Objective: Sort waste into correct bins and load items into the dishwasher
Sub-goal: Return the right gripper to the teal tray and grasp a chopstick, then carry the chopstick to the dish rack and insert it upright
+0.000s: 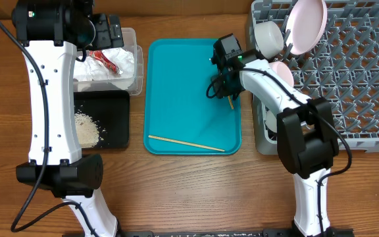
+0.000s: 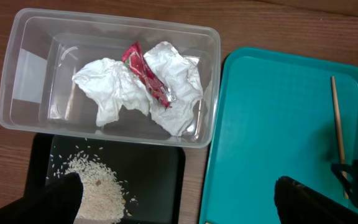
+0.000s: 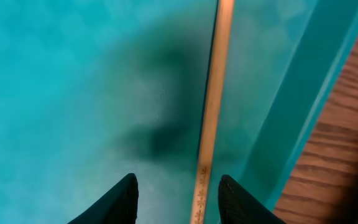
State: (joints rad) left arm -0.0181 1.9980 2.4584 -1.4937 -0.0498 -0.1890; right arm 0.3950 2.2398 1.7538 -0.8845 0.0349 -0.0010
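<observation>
My right gripper [image 1: 223, 87] [image 3: 178, 198] is open, low over the right side of the teal tray [image 1: 183, 79]. A wooden chopstick [image 3: 212, 112] lies flat between its fingers, nearer the right one. A second chopstick [image 1: 186, 143] lies along the tray's front. My left gripper [image 2: 182, 200] is open and empty, high above the clear tub [image 2: 23, 74]. The tub holds white napkins [image 2: 114, 90] and a red sauce packet [image 2: 146, 74]. Rice scraps [image 2: 98, 186] lie in the black tray [image 1: 114, 108]. The grey dish rack [image 1: 354, 79] holds a pink plate [image 1: 306, 25] and a white bowl [image 1: 268, 37].
The teal tray's raised right rim [image 3: 303, 93] is close beside the chopstick, with bare wood table [image 3: 347, 149] beyond. A pale-pink bowl [image 1: 283, 70] sits at the rack's left edge behind my right arm.
</observation>
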